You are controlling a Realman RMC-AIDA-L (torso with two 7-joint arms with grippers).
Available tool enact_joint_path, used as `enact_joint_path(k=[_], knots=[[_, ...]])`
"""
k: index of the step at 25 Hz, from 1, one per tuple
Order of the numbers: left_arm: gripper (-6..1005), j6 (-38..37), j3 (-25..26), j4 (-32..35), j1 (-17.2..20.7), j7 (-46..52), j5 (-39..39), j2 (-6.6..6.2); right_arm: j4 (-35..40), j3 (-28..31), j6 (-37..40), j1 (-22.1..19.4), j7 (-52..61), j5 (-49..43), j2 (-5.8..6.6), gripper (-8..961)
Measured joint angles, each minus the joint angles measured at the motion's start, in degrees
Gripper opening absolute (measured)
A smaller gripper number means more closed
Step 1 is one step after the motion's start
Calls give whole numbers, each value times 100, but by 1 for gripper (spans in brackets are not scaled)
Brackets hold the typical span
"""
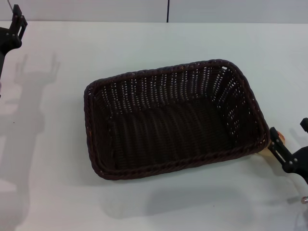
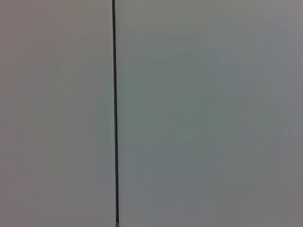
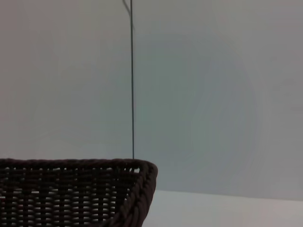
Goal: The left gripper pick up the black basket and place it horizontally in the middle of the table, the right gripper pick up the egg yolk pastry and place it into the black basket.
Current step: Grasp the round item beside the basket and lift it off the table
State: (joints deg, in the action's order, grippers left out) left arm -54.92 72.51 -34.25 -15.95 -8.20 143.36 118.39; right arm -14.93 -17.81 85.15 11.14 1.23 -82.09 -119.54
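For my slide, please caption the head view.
Empty black basket mid-table; right claw at its corner by the pastry; left claw parked.

Black basket (image 1: 173, 120): woven wicker-look strands, dark brown-black, slight sheen on ribs; openwork sides, braided rim, ribbed floor. Same weave up close in right wrist view (image 3: 75, 194), rough, knobbly texture. Bench (image 1: 144, 202): white, smooth, semi-matt, soft shadows only. Right gripper (image 1: 288, 154): matt black, plastic-looking, jointed links. Left gripper (image 1: 14, 29): matt black, same look. Egg yolk pastry (image 1: 280, 139): only a pale orange sliver visible, finish unclear.
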Motion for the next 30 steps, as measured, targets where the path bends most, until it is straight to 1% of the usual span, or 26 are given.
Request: enact_joint_path(k=[19, 21, 27, 30], knots=[[802, -21, -33, -18, -17, 4, 15, -1, -132, -19, -423, 160, 14, 1, 1, 801], [802, -21, -35, -22, -25, -5, 19, -1, -133, -17, -431, 160, 13, 1, 0, 673], [802, -29, -35, -21, -42, -1, 26, -1, -124, 29, -421, 131, -69, 6, 0, 442], [802, -29, -35, -21, -42, 4, 26, 0, -134, 40, -409, 121, -209, 20, 0, 295]])
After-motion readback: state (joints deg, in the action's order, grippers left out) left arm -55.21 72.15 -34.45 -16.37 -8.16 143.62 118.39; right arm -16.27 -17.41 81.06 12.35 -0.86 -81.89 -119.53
